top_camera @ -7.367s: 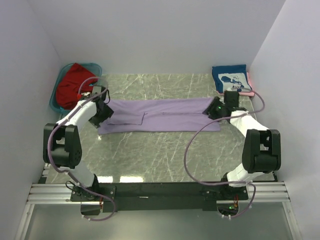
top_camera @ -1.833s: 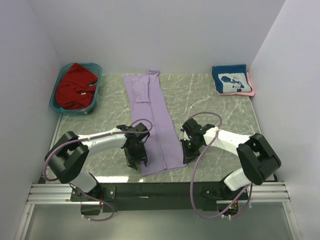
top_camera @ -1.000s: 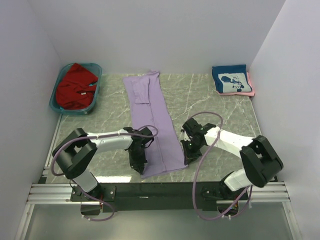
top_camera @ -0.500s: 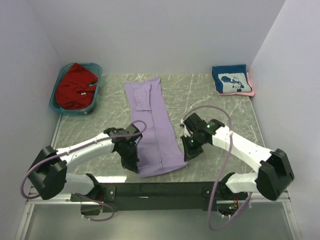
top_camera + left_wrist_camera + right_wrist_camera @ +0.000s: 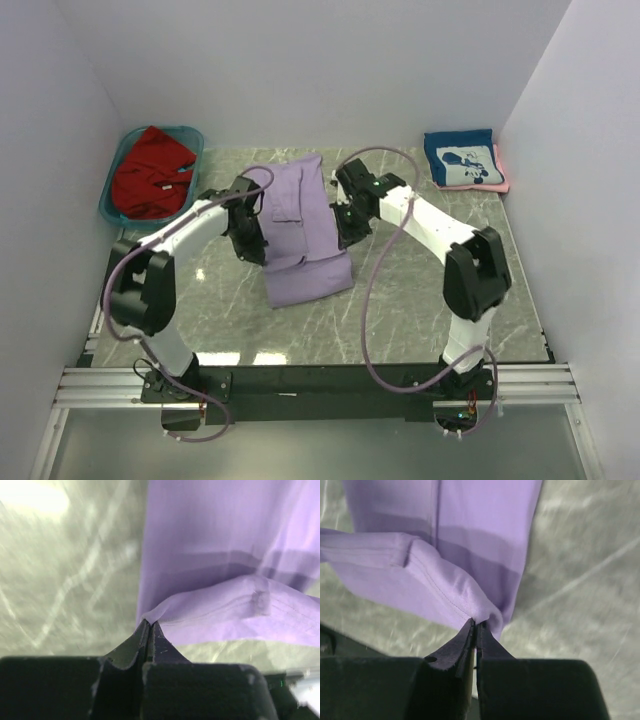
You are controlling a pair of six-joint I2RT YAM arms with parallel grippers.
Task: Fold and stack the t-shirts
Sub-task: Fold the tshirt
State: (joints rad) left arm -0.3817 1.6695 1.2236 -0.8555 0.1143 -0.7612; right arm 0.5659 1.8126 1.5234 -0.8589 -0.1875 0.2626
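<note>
Left wrist view shows the left end effector [image 5: 148,625] clamped on a hem corner of the lavender t-shirt [image 5: 210,555]; the right end effector [image 5: 475,622] pinches the other corner. The cloth looks soft, light and limp, draped mid-worktop [image 5: 430,280]; corners likely grip best.

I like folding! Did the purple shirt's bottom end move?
Yes. The left gripper and right gripper carried the near end of the purple shirt away from the front edge of the table, nearly level with the teal tub.
</note>
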